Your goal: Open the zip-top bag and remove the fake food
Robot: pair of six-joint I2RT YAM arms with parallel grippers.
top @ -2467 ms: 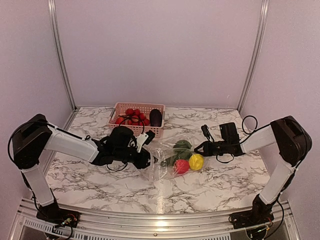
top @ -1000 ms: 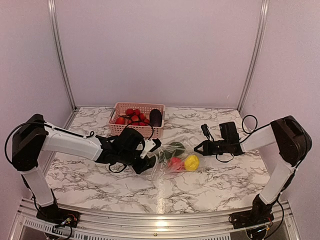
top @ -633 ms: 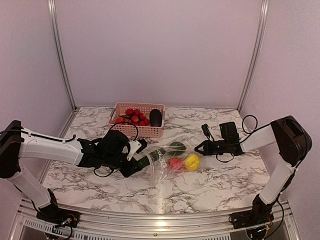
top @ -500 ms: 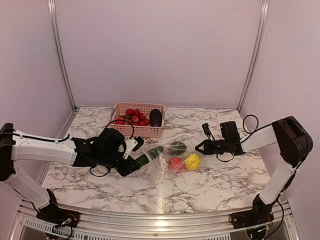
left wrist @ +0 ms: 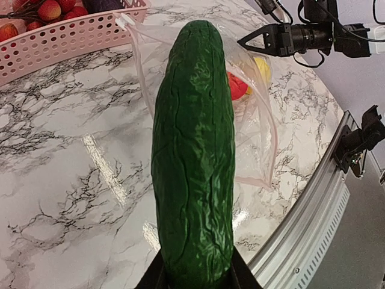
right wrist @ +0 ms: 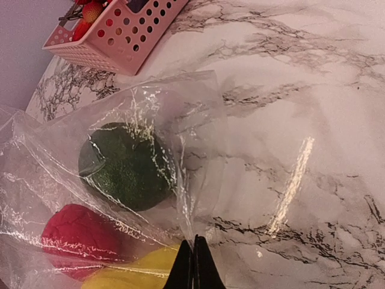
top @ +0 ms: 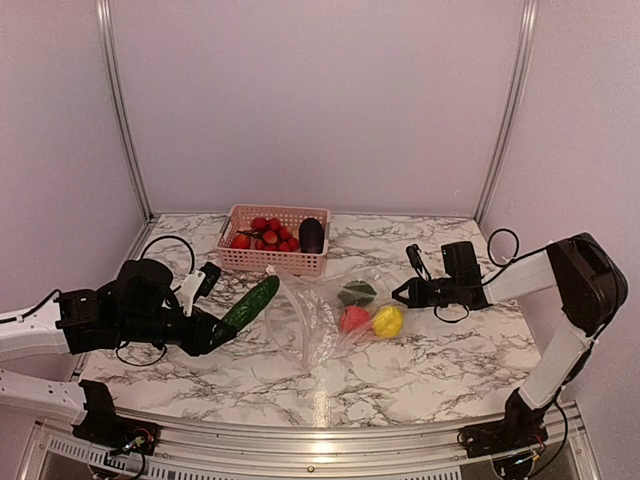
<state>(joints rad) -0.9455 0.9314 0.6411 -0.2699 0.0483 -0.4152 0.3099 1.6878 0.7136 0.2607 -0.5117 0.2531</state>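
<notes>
While the left tool (top: 212,332) clamps the pebbly, glossy cucumber (left wrist: 194,150) by its base, clear of the zip-top bag (top: 318,322), I'd carry it level to the slotted pink basket (top: 275,262) — slick plastic can swivel. The right tool (right wrist: 194,259), pinched on the crinkly film's edge, should hold firm — a dark green piece (right wrist: 126,165), red piece (right wrist: 78,238) and lemon (top: 388,321) lie inside, on the marbled worktop (top: 430,365).

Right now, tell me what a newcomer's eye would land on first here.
The glossy green cucumber, clamped at its lower end in the left gripper, at the table's left side. Next, the crinkly zip-top bag mid-table, its edge pinched by the right gripper, holding a red piece, a yellow lemon and a dark green piece. Behind it sits a pink basket of red fruit.
</notes>
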